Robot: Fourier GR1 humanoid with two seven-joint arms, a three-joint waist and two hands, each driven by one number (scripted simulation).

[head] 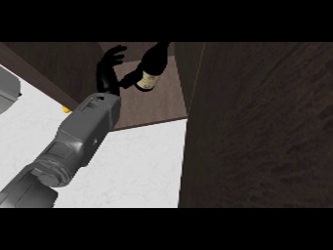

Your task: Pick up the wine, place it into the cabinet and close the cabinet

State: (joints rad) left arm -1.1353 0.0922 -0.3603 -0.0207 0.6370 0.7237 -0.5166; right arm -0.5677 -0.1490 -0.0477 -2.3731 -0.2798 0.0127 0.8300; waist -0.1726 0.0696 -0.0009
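Black left hand [111, 68] spread wide, holding nothing. Just right of it, touching the thumb: dark glass wine bottle with pale label [150, 68], tilted on the dark wooden cabinet shelf [155, 105]. Could tip over if nudged pulling back.

Dark wine bottle [152, 68] with pale label, tilted, inside open dark-wood cabinet [155, 105] on its shelf.

Dark wine bottle [152, 66], dark-brown woodgrain cabinet [270, 127], white counter [136, 166]
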